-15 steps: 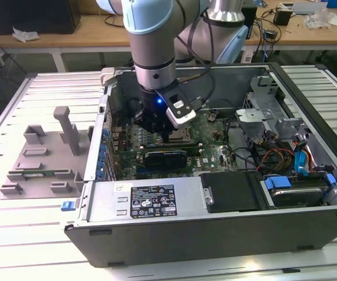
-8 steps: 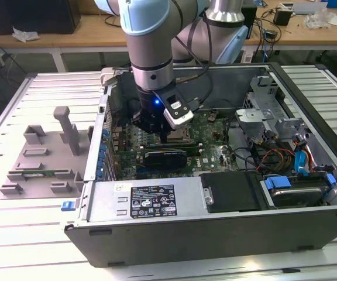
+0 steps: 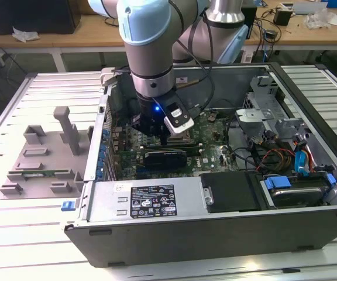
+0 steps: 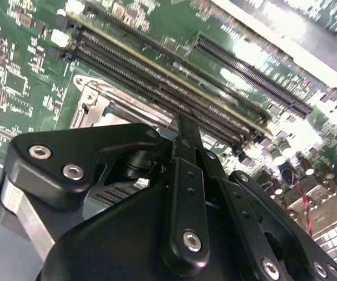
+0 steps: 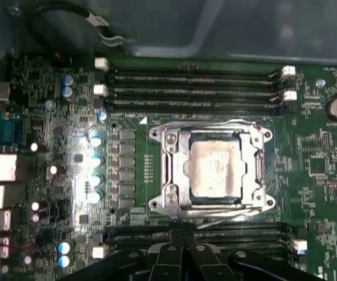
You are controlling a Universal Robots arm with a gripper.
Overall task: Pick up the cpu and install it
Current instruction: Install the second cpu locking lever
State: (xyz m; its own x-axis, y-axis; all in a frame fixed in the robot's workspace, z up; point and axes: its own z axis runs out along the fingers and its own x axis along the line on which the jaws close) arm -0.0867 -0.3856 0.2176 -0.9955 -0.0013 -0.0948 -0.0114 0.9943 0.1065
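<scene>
The cpu (image 5: 215, 170), a square chip with a shiny silver top, lies flat in the motherboard socket, inside the metal socket frame (image 5: 168, 146). My gripper (image 5: 183, 237) hangs beside the socket, over the memory slots along one side of it, apart from the chip. Its black fingers (image 5: 174, 249) stand together with nothing between them. In the second wrist view the gripper (image 4: 183, 126) points down at the board next to a corner of the socket frame (image 4: 92, 105). In the exterior view the arm's wrist (image 3: 157, 123) reaches down into the open computer case (image 3: 215, 234).
Long memory slots (image 5: 192, 88) run along both sides of the socket. A black graphics card (image 3: 165, 157) lies just in front of the wrist. A power supply (image 3: 151, 199), a drive bay (image 3: 297, 193) and loose cables (image 3: 274, 155) crowd the case. A grey tray (image 3: 45, 158) sits outside, at the exterior view's left.
</scene>
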